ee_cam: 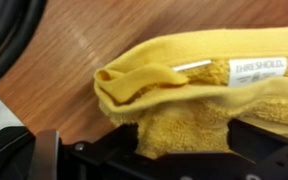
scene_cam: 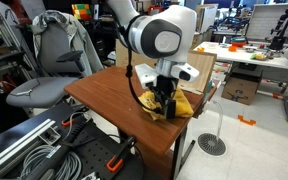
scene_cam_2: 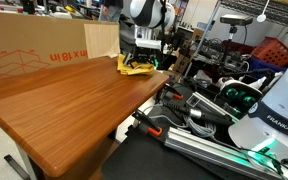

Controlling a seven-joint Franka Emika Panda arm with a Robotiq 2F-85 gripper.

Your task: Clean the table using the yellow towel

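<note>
A yellow towel (ee_cam: 184,95) with a white label lies bunched on the brown wooden table (ee_cam: 74,60). In the wrist view its lower fold fills the space between my gripper's (ee_cam: 182,140) fingers, and the gripper is fully open. In both exterior views the gripper (scene_cam: 163,98) (scene_cam_2: 142,58) presses down on the towel (scene_cam: 181,104) (scene_cam_2: 134,68) near the table's (scene_cam: 109,95) (scene_cam_2: 74,105) far corner. Part of the towel is hidden under the gripper.
A cardboard box (scene_cam_2: 29,48) stands along the table's edge. A grey chair (scene_cam: 49,70) sits beside the table. Cables and aluminium rails (scene_cam_2: 204,130) lie on a black platform beside the table. A cluttered bench (scene_cam: 254,50) stands behind.
</note>
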